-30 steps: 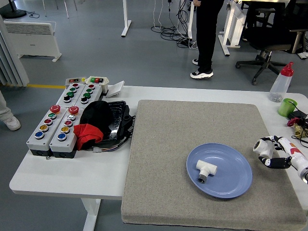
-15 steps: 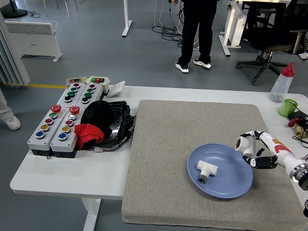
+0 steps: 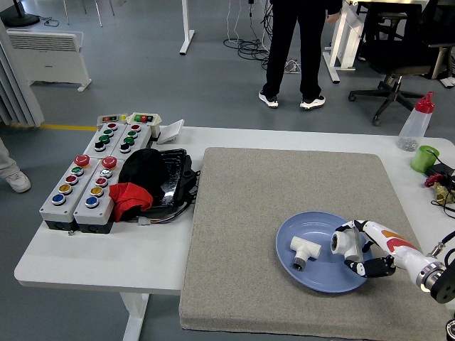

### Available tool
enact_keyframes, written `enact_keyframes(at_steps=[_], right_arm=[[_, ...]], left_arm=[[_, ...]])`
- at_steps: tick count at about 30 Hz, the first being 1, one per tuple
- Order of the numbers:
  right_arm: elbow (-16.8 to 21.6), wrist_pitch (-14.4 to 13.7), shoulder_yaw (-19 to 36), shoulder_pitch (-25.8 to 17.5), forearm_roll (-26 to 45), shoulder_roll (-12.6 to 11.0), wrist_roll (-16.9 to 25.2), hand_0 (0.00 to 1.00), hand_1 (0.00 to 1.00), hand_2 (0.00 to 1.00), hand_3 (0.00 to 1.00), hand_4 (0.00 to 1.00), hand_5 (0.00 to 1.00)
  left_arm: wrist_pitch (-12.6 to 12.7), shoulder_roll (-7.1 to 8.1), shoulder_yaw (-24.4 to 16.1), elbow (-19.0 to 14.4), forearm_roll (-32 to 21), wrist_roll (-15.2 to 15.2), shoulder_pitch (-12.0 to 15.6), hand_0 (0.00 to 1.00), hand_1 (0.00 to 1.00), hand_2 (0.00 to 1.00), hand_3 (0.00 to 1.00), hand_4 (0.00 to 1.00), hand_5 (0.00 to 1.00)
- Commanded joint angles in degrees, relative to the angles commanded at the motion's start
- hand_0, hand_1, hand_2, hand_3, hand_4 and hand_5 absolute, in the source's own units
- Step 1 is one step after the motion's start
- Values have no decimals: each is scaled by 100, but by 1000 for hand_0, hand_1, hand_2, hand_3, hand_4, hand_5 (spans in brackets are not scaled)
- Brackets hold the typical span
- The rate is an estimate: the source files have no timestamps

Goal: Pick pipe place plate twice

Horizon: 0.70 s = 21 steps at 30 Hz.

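A blue plate lies on the grey mat at the front right. A white T-shaped pipe fitting lies on the plate, left of its middle. My right hand reaches in from the lower right and is shut on a second white pipe piece. It holds this piece low over the plate's right part, just right of the first fitting and apart from it. I cannot tell if the held piece touches the plate. The left arm is out of view.
Four grey button boxes and a black tray with black and red cloth stand at the left. A spray bottle and a green cup stand at the far right. A person's legs show beyond the table.
My right hand has carried the white pipe piece leftward from the mat's right edge to over the plate. The person behind the table has shifted stance.
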Motion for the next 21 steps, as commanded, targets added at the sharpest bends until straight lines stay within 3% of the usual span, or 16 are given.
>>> enact_keyframes(at_steps=[3,4,9,10,21], right_arm=[[-18,116,0,9,-154,10,10,679,698,702,722,666,252],[-30,136,4,14,-219,11,58,877,856,961,897,794,312],[-49,158,28,14,-280,17,216,877,856,961,897,794,312],[-51,150,30,13,-271,18,229,944,896,998,987,858,350],[-36,2,237,-43,19,13,285,961,905,998,998,877,366]], left_arm=[[-1,0,-4,0,7,0,2,635,605,636,707,628,998],[-2,0,-5,0,8,0,3,634,605,636,708,627,998],[-2,0,-29,-4,42,14,11,634,605,636,708,627,998],[-2,0,-30,-4,45,16,12,634,605,636,707,626,998],[-18,0,11,3,-13,3,-13,634,605,636,707,626,998]])
